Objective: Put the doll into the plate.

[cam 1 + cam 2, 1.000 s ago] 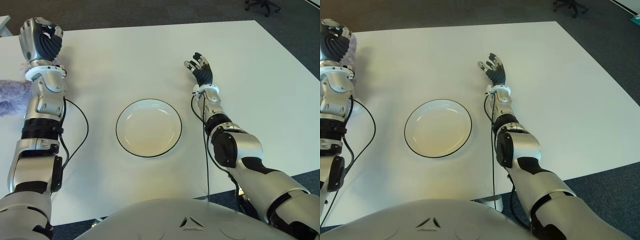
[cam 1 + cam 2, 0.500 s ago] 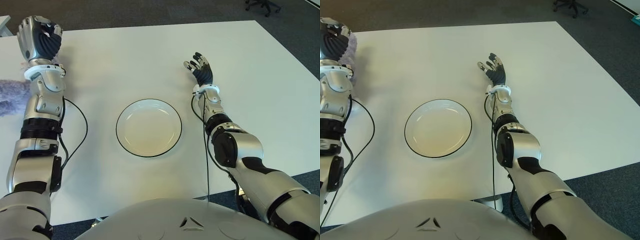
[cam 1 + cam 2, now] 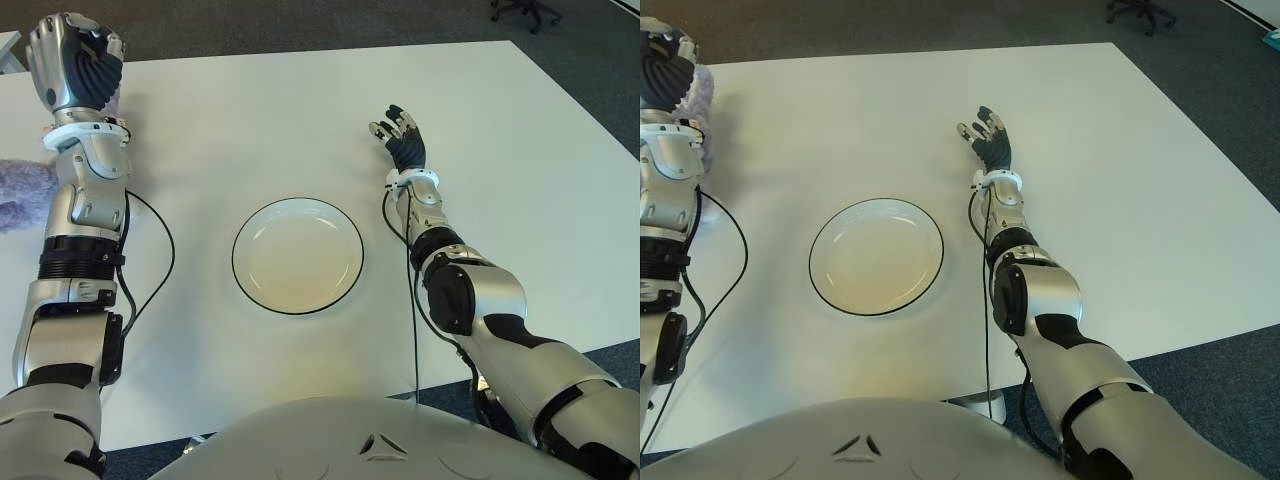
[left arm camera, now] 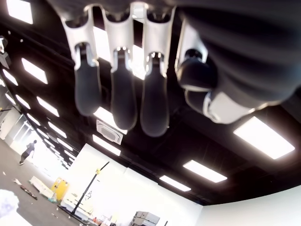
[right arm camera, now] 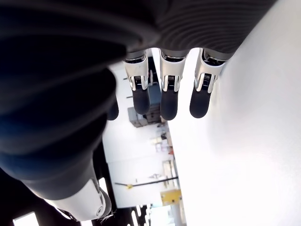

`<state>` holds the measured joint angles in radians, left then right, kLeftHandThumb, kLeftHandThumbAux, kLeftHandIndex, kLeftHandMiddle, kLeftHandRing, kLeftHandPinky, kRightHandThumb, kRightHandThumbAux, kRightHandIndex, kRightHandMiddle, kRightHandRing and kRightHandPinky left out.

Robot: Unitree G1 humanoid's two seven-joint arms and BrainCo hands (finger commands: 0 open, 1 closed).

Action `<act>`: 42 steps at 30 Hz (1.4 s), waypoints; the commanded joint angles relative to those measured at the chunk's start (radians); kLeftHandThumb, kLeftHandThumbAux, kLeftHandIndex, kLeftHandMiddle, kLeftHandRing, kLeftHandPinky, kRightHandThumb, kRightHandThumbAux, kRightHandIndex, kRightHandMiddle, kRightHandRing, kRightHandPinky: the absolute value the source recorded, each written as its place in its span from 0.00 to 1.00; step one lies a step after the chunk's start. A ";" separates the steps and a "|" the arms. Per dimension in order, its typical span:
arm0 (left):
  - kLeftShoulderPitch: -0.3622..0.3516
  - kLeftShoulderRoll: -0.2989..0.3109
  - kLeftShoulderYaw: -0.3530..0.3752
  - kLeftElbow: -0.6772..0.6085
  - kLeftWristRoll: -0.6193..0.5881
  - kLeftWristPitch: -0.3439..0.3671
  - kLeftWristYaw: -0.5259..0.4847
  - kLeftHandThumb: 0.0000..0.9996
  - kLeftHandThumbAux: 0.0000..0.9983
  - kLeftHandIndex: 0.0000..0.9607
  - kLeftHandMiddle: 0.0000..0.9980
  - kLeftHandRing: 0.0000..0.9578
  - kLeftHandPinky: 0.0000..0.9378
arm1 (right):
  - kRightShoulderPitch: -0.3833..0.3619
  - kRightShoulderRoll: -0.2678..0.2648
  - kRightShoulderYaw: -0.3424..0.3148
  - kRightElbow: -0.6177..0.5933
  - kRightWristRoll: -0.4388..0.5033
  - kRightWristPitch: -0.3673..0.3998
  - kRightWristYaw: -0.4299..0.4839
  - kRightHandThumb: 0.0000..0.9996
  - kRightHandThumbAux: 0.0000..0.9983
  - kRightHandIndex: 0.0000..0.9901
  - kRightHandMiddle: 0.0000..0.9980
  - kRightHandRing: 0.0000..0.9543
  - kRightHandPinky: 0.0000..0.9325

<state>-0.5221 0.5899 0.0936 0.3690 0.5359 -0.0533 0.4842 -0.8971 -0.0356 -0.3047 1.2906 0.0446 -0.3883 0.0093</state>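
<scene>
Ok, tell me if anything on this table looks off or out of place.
Nothing is spilled or damaged. The plate sits flat and empty mid-table. The one oddity: the fluffy purple doll lies at the table's far left edge, partly out of view, beside the left forearm. The left robot hand holds nothing; the right robot hand shows open, right of the plate.

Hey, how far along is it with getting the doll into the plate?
Nothing looks done: the plate holds nothing. The purple doll lies at the table's left edge, beside the left arm. In hand: nothing. The left robot hand is raised near the doll, fingers curled, gripping nothing; the right robot hand shows open right of the plate. Left: grasp, carry, place.
</scene>
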 commanded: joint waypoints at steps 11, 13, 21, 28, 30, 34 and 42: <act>0.071 -0.046 0.004 -0.054 -0.016 0.037 -0.015 0.70 0.69 0.44 0.48 0.46 0.37 | 0.059 0.008 -0.004 0.044 0.006 0.058 -0.004 0.33 0.84 0.11 0.10 0.11 0.16; 0.082 -0.054 0.004 -0.060 -0.017 0.044 -0.016 0.70 0.69 0.44 0.45 0.44 0.34 | 0.059 0.008 -0.005 0.044 0.007 0.058 -0.005 0.34 0.84 0.12 0.10 0.12 0.18; 0.090 -0.069 0.005 -0.007 -0.035 0.015 0.004 0.53 0.38 0.26 0.36 0.36 0.31 | 0.058 0.006 -0.009 0.045 0.010 0.061 -0.004 0.38 0.82 0.14 0.10 0.12 0.17; 0.110 -0.072 0.005 0.078 -0.053 -0.052 0.029 0.56 0.33 0.19 0.26 0.25 0.22 | 0.055 0.006 -0.018 0.046 0.018 0.070 -0.003 0.39 0.82 0.14 0.11 0.12 0.18; 0.112 -0.070 0.004 0.103 -0.057 -0.072 0.035 0.56 0.33 0.16 0.24 0.23 0.20 | 0.055 0.006 -0.019 0.046 0.019 0.071 -0.003 0.39 0.82 0.14 0.11 0.12 0.18; 0.110 -0.071 0.001 0.137 -0.061 -0.098 0.040 0.53 0.31 0.14 0.21 0.20 0.18 | 0.055 0.004 -0.020 0.046 0.019 0.072 -0.001 0.38 0.82 0.12 0.10 0.12 0.16; 0.099 -0.079 -0.010 0.231 -0.060 -0.159 0.087 0.50 0.31 0.13 0.19 0.16 0.15 | 0.053 0.001 -0.017 0.047 0.015 0.076 -0.005 0.40 0.82 0.13 0.10 0.11 0.16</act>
<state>-0.4264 0.5263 0.0956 0.5581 0.4811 -0.1972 0.5524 -0.8986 -0.0430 -0.3182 1.2923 0.0539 -0.3802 0.0152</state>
